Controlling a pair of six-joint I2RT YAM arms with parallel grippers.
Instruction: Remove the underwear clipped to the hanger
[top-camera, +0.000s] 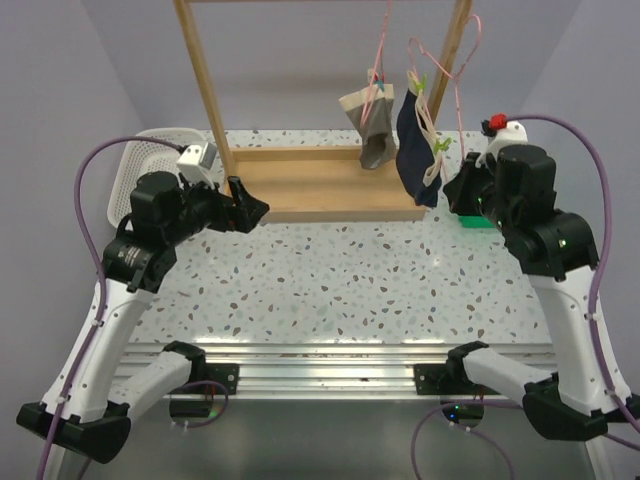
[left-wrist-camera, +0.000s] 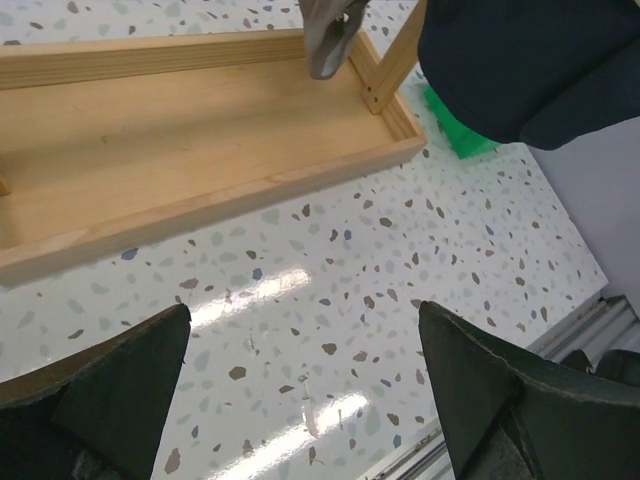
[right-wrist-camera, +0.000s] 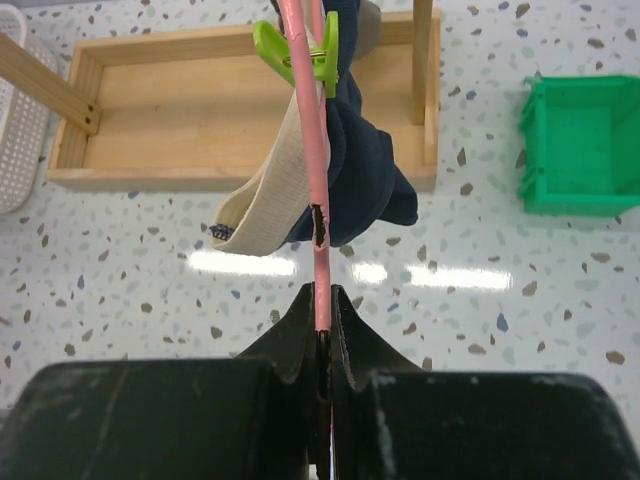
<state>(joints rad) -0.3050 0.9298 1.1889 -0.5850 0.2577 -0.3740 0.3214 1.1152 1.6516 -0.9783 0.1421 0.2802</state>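
Note:
The dark navy underwear with a tan waistband hangs from a pink hanger, held by a green clip. My right gripper is shut on the lower wire of that hanger, just right of the navy pair in the top view, where the gripper shows too. A grey pair of underwear hangs from a second pink hanger to the left. My left gripper stands open and empty over the table, near the wooden base's front left; its fingers frame bare table.
The wooden rack's base tray lies under the hanging clothes, with upright posts at either end. A green bin sits right of the base. A white basket stands at the far left.

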